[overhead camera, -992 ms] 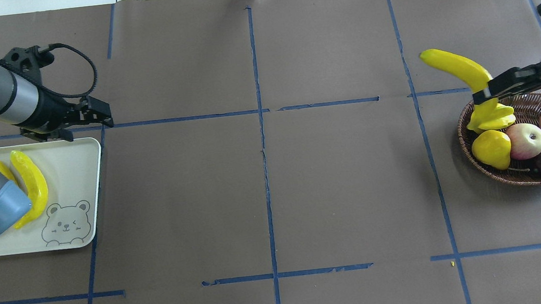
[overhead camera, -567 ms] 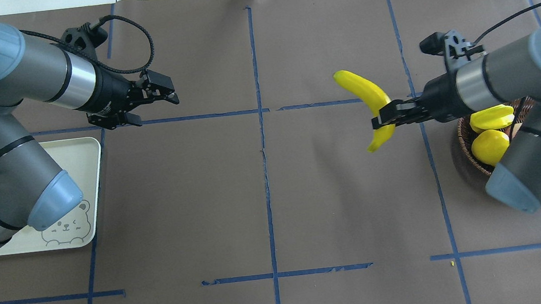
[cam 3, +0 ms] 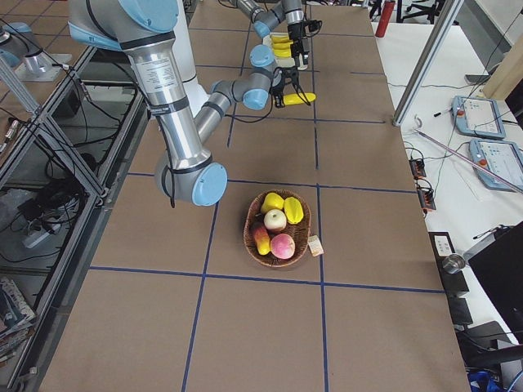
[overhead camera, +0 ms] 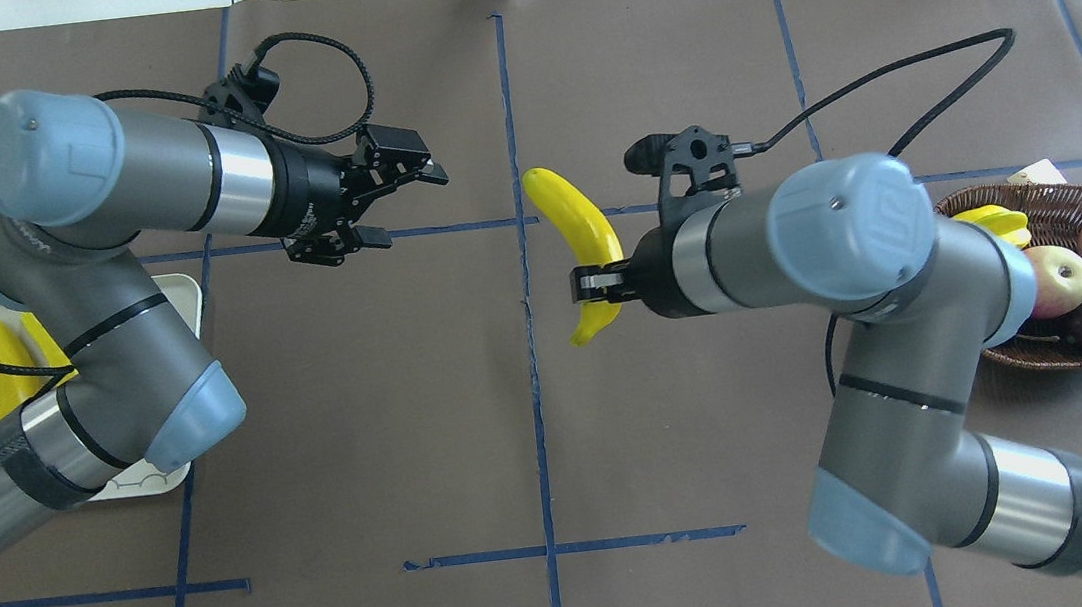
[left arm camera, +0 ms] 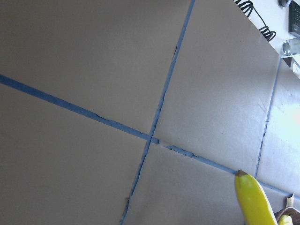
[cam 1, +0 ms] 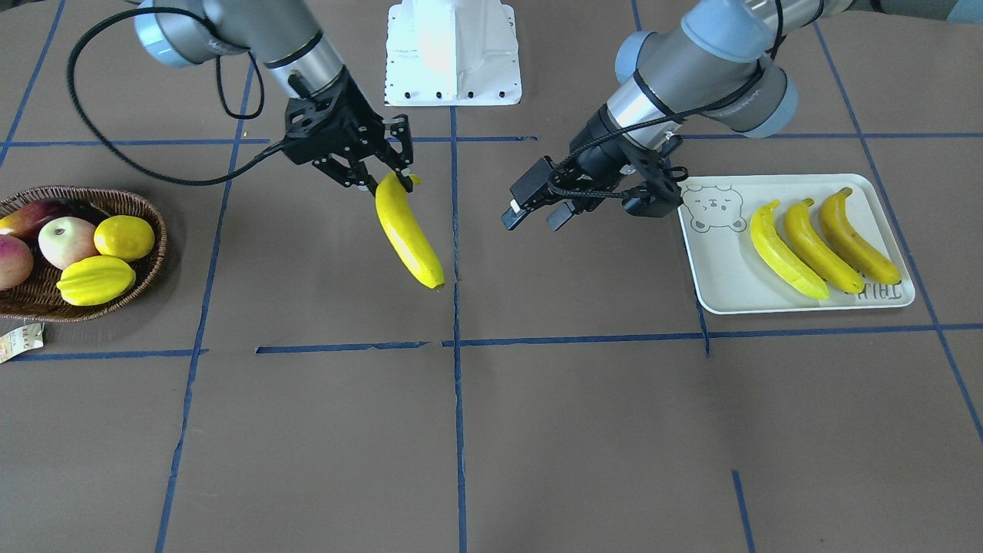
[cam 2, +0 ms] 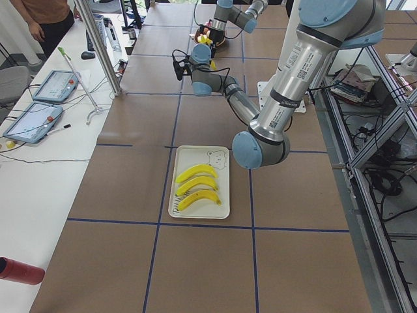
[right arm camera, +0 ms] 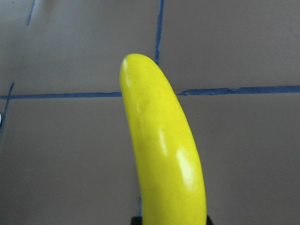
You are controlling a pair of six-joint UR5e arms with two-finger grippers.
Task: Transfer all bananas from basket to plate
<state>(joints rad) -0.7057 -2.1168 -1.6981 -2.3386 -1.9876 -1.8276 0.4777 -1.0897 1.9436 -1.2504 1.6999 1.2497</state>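
My right gripper (overhead camera: 591,284) is shut on a bright-yellow banana (overhead camera: 579,222) and holds it over the middle of the table; it also shows in the front view (cam 1: 408,233) and fills the right wrist view (right arm camera: 164,150). My left gripper (overhead camera: 410,205) is open and empty, a short way left of that banana, whose tip shows in the left wrist view (left arm camera: 253,199). Three bananas (cam 1: 818,240) lie side by side on the pale plate (cam 1: 718,296) with the bear drawing. The wicker basket (cam 1: 153,219) at the far side shows no banana.
The basket holds apples (cam 1: 67,240), a lemon (cam 1: 124,236), a starfruit (cam 1: 96,279) and a dark fruit. A paper tag (cam 1: 19,340) lies beside it. The robot's white base (cam 1: 453,54) stands at the table's edge. Blue tape lines cross the brown table cover.
My right arm has carried the banana from above the basket to the table's middle. My left arm has swung from beside the plate toward the middle, gripper open.
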